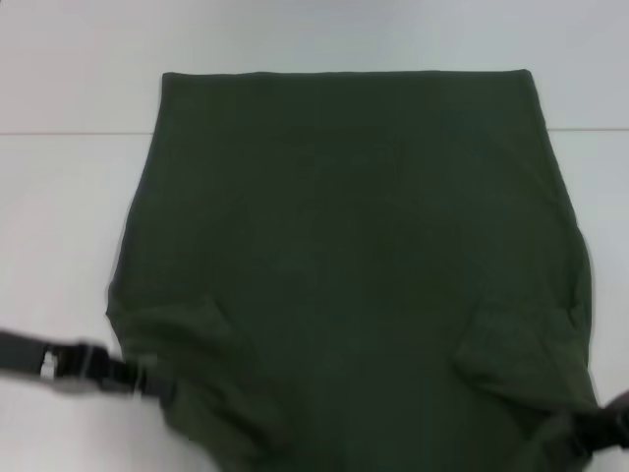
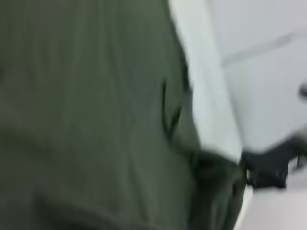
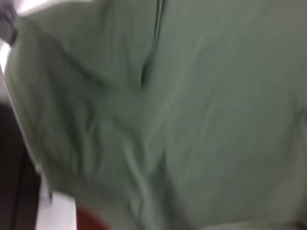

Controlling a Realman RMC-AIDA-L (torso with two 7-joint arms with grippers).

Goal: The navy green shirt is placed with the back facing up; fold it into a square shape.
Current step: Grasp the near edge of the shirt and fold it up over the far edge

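Two grippers are at the near corners of our navy green shirt (image 1: 354,246), one on each side.

We see the shirt lying on the white table (image 1: 59,226) with its plain back up. Its far edge is straight and flat, and both sleeves look tucked in over the body near the bottom, so the sides are already narrow. We think this makes the shirt ready to fold from near to far into a square. Our left gripper (image 1: 147,379) touches the near left edge of the cloth, which bunches up there. Our right gripper (image 1: 600,428) sits at the near right corner, where the cloth bunches up too. We think both are pinching the cloth to lift it, and they are almost closed.
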